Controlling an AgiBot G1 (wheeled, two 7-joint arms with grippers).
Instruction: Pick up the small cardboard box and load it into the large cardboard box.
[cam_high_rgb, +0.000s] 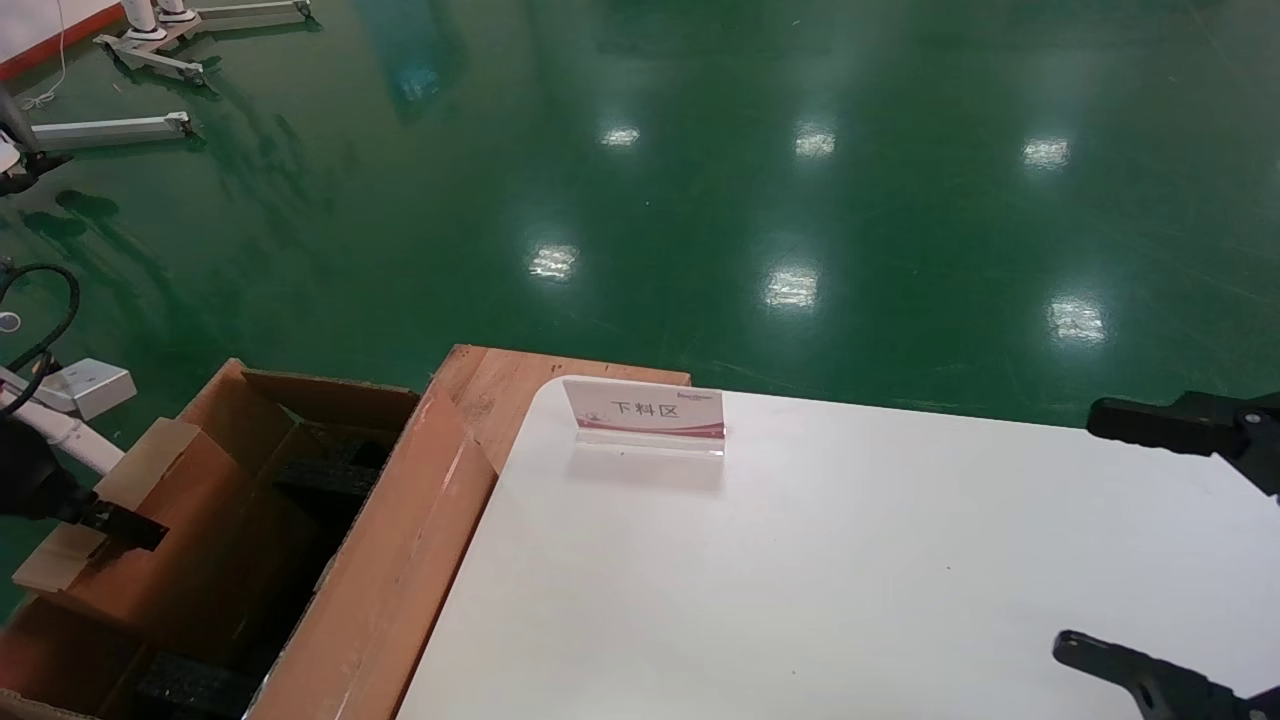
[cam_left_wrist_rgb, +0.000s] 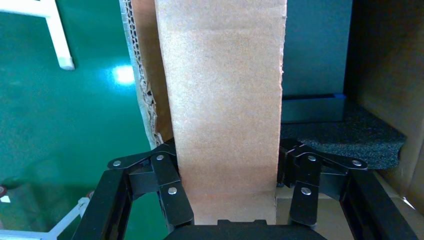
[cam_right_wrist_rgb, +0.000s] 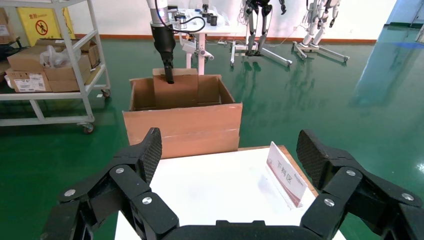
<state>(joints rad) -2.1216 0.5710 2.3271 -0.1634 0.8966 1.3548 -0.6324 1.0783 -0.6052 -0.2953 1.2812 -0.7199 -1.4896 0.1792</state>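
From the head we look down over the table (cam_high_rgb: 850, 560) and the large box (cam_high_rgb: 380, 580) at its left. Our left wrist camera sits close against the small box (cam_left_wrist_rgb: 225, 110). Our right wrist camera faces left across the table (cam_right_wrist_rgb: 210, 185) toward the same large box (cam_right_wrist_rgb: 182, 127).

A white desk (cam_high_rgb: 850, 560) with rounded corners carries a small pink-and-white sign stand (cam_high_rgb: 645, 415) near its far left corner; the large cardboard box (cam_high_rgb: 390, 560) seemingly stands on the green floor (cam_high_rgb: 700, 180) beside it.

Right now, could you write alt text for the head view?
The left gripper holds the small box inside the large box, beside a white table with a sign. The right gripper hangs open over the table's right edge.
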